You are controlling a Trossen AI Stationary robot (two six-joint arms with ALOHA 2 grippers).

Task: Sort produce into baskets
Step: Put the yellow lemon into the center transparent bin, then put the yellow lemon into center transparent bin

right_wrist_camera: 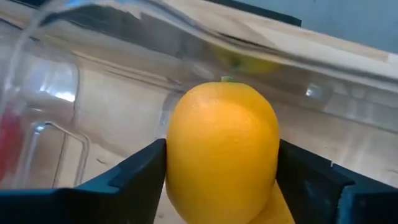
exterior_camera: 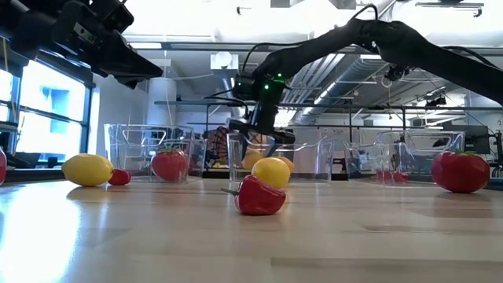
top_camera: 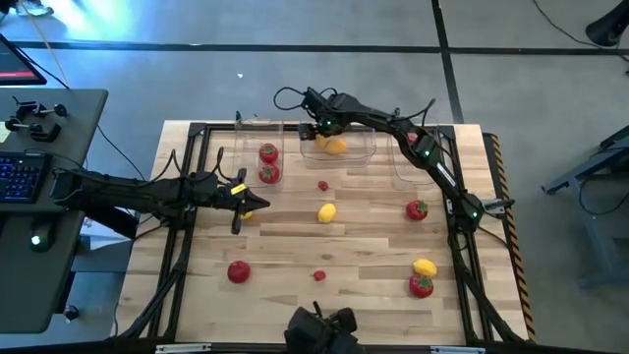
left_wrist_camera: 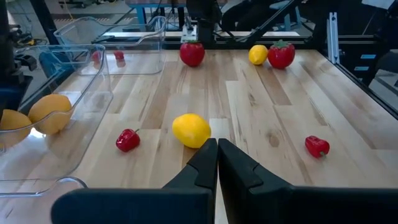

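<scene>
One orange sat between the right gripper's parting jaws over the far middle bin — a drop-off step; next, lift clear. Left gripper waited shut, left of the worktop.

Closed left end effector near yellow lemon (2 red berries beside).

Overhead, table-level, two wrist views — shared table

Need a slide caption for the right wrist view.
Right pincer straddling an orange citrus inside the clear middle bin.
</scene>
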